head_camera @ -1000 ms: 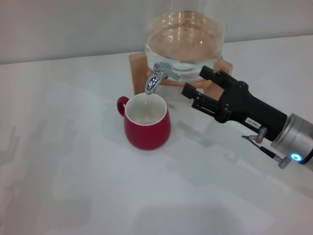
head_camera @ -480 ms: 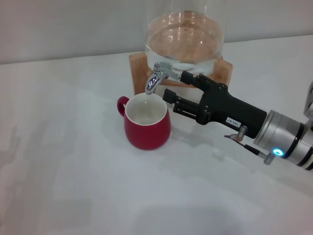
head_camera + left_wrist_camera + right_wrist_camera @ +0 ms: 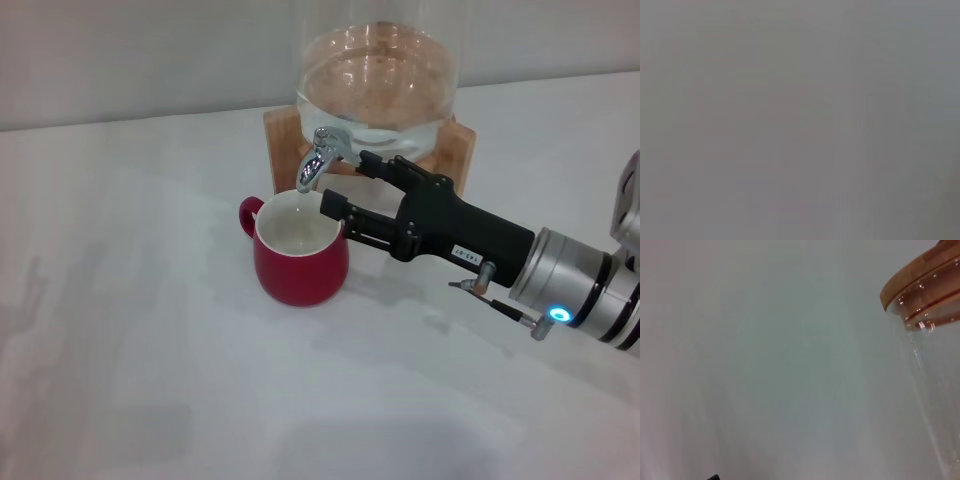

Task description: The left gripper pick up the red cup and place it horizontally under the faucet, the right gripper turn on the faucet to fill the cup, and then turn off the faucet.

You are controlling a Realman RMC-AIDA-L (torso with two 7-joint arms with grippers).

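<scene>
The red cup stands upright on the white table, its white inside showing and its handle pointing left. The chrome faucet sticks out of the glass jar, with its spout right above the cup's mouth. My right gripper reaches in from the right with its jaws open. One fingertip is just right of the faucet. The other is over the cup's right rim. The left gripper is out of view, and the left wrist view shows only plain grey.
The jar sits on a wooden stand behind the cup. The right wrist view shows the jar's glass wall and wooden lid against a pale wall. Bare table lies left and in front of the cup.
My right gripper has moved left toward the faucet and cup, from well right of the spout to right beside it. The cup and faucet have not moved.
</scene>
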